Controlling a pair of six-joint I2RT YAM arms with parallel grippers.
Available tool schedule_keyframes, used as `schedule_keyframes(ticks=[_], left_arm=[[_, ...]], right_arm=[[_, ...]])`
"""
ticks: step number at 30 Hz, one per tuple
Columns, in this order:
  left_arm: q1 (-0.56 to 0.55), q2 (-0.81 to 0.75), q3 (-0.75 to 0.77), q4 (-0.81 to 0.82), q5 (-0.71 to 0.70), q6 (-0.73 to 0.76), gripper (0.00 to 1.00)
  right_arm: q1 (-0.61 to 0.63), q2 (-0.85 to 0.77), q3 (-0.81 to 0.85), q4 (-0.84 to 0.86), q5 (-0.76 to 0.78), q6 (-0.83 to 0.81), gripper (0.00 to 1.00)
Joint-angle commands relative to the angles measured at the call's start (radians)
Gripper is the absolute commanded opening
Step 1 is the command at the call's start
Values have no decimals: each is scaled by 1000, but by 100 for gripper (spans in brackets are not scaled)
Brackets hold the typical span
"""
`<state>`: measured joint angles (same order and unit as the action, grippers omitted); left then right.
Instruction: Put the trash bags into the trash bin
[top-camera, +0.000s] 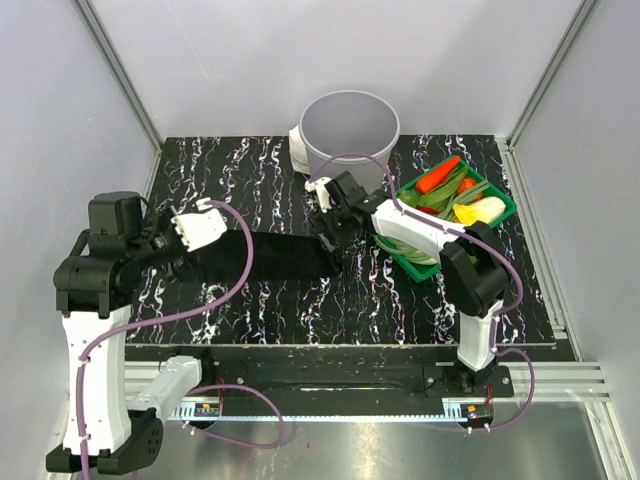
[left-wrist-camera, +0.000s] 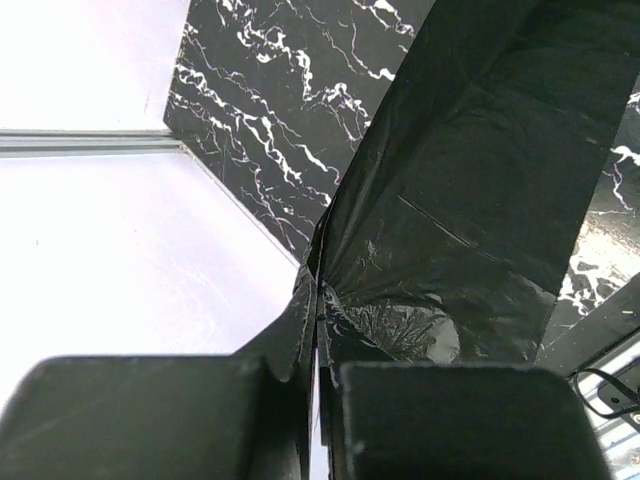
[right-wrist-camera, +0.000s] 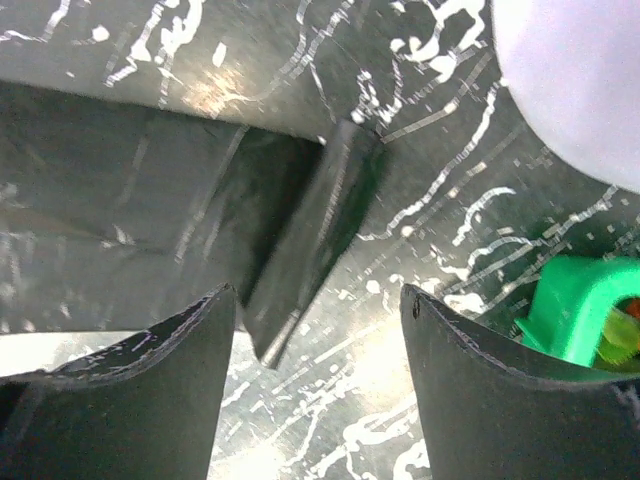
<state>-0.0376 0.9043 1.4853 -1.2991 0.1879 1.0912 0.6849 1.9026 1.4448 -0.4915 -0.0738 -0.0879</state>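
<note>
One thin, glossy black plastic bag (top-camera: 285, 258) stretches across the marbled black table (top-camera: 400, 305). Left claw (left-wrist-camera: 318, 368) clamps its gathered end; right claw (right-wrist-camera: 318, 300) stands wide over the opposite end, gripping nothing.

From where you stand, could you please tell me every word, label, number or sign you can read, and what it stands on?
No text can be read in any view.
The trash bag, the trash bin and the green basket: no print shows on them.
The left base sticker and the right base sticker, by the arms' mounts: too small to read.
</note>
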Motion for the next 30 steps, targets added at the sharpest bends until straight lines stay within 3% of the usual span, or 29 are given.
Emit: schedule_keyframes(ticks=[1,11,20,30], left_arm=[[7,11,50,46,79,-30,0],[7,19,81,136,165,-117,0],[15,27,64,288,130,-251,0],[38,18,104,279,128,-260,0]], right_arm=[[39,70,81,13,-44,27,73],[48,164,88,22,40,4,70],[42,99,26,33,135,-19,69],[8,35,2,33,183,-23,68]])
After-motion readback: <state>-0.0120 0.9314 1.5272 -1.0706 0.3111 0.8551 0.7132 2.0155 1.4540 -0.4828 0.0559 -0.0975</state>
